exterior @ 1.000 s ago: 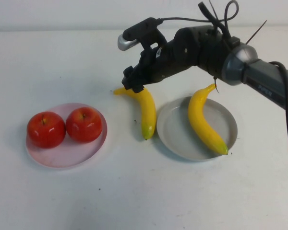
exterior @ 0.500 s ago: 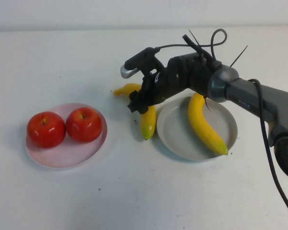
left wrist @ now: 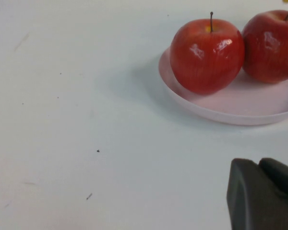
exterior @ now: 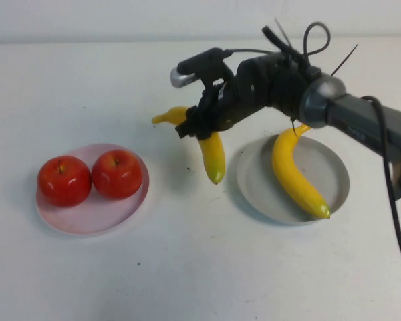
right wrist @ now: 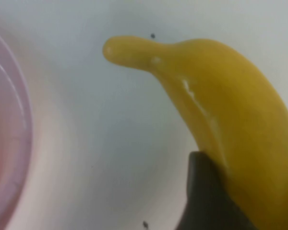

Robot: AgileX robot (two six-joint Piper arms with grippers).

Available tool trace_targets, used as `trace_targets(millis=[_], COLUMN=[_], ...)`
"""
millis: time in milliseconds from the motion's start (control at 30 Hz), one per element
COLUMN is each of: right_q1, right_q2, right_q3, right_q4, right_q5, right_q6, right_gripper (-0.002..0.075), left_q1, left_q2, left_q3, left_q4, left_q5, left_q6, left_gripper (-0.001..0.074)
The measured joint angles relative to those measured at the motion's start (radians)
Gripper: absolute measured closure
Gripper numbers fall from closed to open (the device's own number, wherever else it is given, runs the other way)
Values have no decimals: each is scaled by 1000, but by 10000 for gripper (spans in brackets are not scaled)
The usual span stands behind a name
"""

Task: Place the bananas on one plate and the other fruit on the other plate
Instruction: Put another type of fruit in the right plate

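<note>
While the right gripper (exterior: 199, 127) is clenched on a banana (exterior: 206, 144) near the middle of the desk, that banana hangs off the surface, its stem end pointing toward the left edge and its greenish tip dipping toward the near edge; it sits between the two plates, beside the grey plate's (exterior: 334, 194) left rim but not on it. From the right wrist, one dark finger (right wrist: 209, 201) presses against the yellow skin (right wrist: 230, 124), and the stem end juts out over the white desk with the pink plate's (right wrist: 9, 143) rim showing to one side. A second banana (exterior: 295, 175) lies on the grey plate, right of centre on the desk, running from the far rim down to the near-right rim, its tip resting on the rim. Toward the left edge the pink plate (exterior: 87, 217) holds both apples — one (exterior: 64, 180) nearer the left edge, the other (exterior: 117, 174) just beside it, the two touching or nearly so; the left wrist shows the same pair (left wrist: 207, 55) (left wrist: 271, 45) upright on the plate (left wrist: 230, 108), stems up. The left gripper (left wrist: 264, 194) appears only in its own wrist view — a dark finger over bare desk, near the pink plate but apart from it; it is clenched on nothing.
</note>
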Motion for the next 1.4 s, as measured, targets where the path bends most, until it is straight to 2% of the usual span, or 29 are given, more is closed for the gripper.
trace_targets(millis=[167,300,533,733,833,967,1133,1267,1400], right_q1=[-2,-25,-46,-59,-62,-62,-62,-53,-27], right_q2=[-152,-228,-229,-227,-227,-227,-244,-323,-480], right_q3=[6,80,265,285,285,285,285,305,428], right_q4=[-81,-109,-125,-159,-181,-210,-231,-235,-235], right_q5=[171,237,251,264,284,330,357,372,361], right_q6=[253,372,400,400,400,400,400,400,400], right_gripper=[412,412,412,412,382,305,286,323,469], left_q1=[0,0,0,0,0,0,0,0,0], left_q2=[0,0,0,0,0,0,0,0,0], left_q3=[0,0,0,0,0,0,0,0,0], left_q4=[0,0,0,0,0,0,0,0,0], left_q5=[0,0,0,0,0,0,0,0,0], left_q6=[0,0,0,0,0,0,0,0,0], left_gripper=[731,731,731,731,731,731,731,731,731])
